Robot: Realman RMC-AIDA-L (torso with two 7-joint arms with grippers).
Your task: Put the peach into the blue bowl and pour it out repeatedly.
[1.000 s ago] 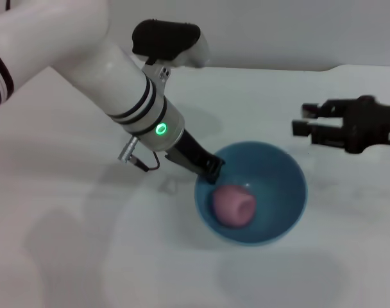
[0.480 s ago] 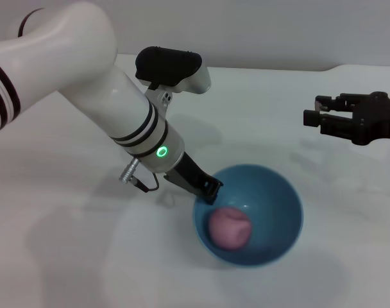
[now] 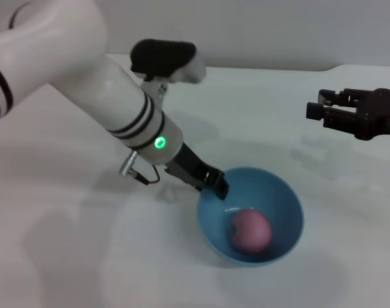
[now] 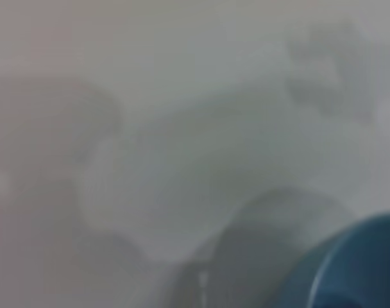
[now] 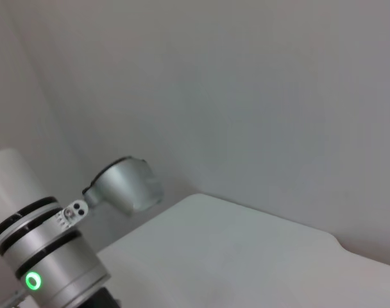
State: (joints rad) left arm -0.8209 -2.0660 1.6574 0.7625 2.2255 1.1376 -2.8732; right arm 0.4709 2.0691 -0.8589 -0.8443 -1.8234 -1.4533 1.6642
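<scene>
I am at the near rim of the blue bowl [image 3: 286, 192] with my left gripper [image 3: 217, 183], jaws opening at the wall. The bowl is sitting nearly level on the white table [image 3: 67, 244], and the peach [image 3: 251, 230] is resting low inside it, just beyond my fingertips, touching the inner wall. My judgement is that I am letting go of the rim. My right gripper [image 3: 323, 110] is hovering well apart from the bowl, jaws parted and holding nothing.
</scene>
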